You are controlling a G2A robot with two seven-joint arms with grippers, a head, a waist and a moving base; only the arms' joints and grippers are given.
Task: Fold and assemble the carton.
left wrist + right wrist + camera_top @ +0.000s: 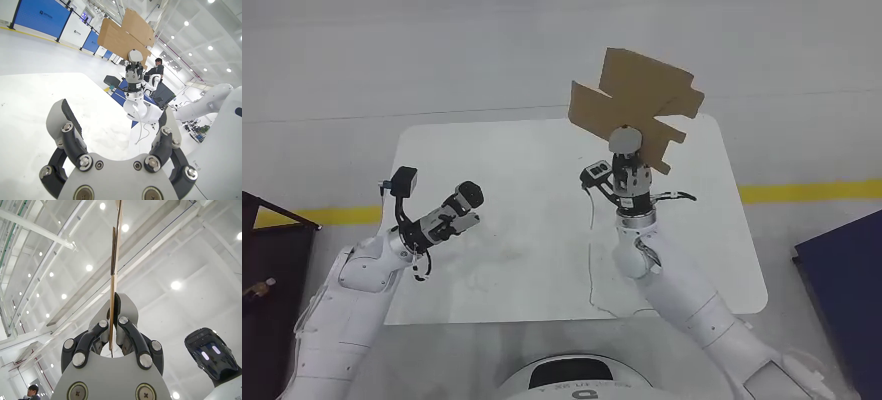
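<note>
Broadly, the white table (542, 200) lay beneath both arms. Above it, the flat brown carton (637, 100) stood upright. Its lower edge was pinched between the fingers (124, 306) of the right gripper (625, 142), which clamped it from both sides. The rest of the sheet, with its flaps and notches, rose beyond the fingertips, clear of the table. The left gripper (115, 108) hung over the table well apart from the carton, its ribbed fingers (72, 117) spread wide with nothing between them, pointed toward the right gripper.
</note>
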